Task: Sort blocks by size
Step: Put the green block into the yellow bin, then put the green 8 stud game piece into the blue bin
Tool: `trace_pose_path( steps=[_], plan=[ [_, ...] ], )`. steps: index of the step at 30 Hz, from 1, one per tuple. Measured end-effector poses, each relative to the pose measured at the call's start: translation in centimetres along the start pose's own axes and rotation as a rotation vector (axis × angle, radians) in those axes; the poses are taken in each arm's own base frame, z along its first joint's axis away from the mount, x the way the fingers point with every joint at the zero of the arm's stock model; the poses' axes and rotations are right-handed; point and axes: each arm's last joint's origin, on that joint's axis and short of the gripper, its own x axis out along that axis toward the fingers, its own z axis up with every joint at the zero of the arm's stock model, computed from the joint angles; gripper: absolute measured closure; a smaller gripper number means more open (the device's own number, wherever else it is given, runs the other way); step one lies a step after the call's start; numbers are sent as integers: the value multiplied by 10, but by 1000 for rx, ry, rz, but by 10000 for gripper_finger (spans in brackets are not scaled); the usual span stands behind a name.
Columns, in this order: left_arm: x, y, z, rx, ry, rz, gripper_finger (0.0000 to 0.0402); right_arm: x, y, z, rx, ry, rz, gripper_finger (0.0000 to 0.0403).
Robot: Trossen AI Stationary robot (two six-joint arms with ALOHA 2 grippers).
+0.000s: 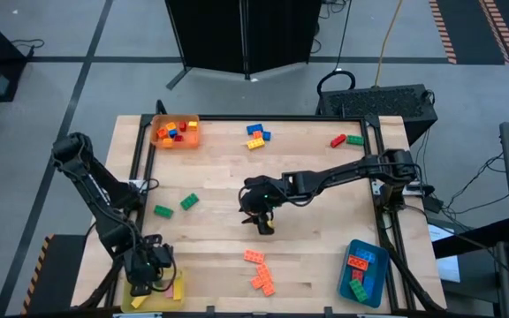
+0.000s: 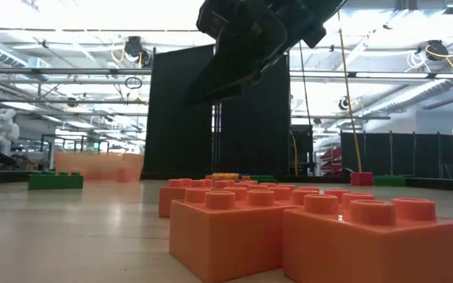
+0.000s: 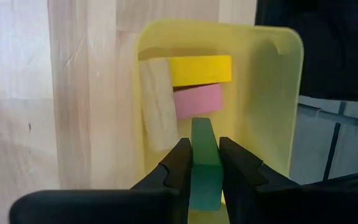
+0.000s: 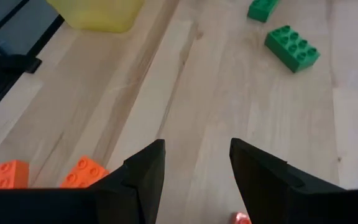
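Note:
My left gripper [image 3: 201, 152] hangs over the yellow tray [image 3: 272, 93] at the table's near left corner [image 1: 153, 287], shut on a green block [image 3: 202, 134]. A yellow block [image 3: 201, 70], a pink block [image 3: 197, 99] and a pale one [image 3: 159, 106] lie on the tray's floor. My right gripper [image 1: 259, 210] stands open over the middle of the table with nothing between its fingers [image 4: 194, 168]. Orange blocks [image 1: 259, 269] lie near it, toward the front edge. Two green blocks [image 1: 177, 206] lie to its left. My left gripper pinches the green block by its two long sides [image 3: 205, 171] between its two fingers. The fingers slant down from above and lie along the block. The block's free end [image 3: 202, 124] sticks out past the fingertips toward the pink block. Whether it touches the tray, I cannot tell.
An orange tray [image 1: 177, 132] with blocks stands at the far left. A blue tray [image 1: 362, 269] with blocks stands near the right front. Blue and yellow blocks [image 1: 256, 134] and a red and a green one [image 1: 346, 140] lie along the far edge. A raised frame [image 1: 383, 177] borders the table.

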Motion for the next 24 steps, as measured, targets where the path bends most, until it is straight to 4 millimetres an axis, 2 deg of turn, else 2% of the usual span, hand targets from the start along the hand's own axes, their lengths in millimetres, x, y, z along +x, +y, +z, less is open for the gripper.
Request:
trace_pose_path(
  steps=[4, 13, 18, 24],
  plan=[
    [0, 0, 0, -55, -13, 8, 320, 0, -1, 1, -6, -7, -4, 227],
    [0, 1, -1, -101, 34, 1, 217, 1, 3, 0, 3, -3, 4, 227],
    [-7, 2, -1, -48, 48, -24, 207, 1, 5, 1, 18, -12, 6, 227],
    [-41, -6, 7, 123, -205, -35, 206, 1, 4, 3, 56, -26, -3, 227]
  ],
)
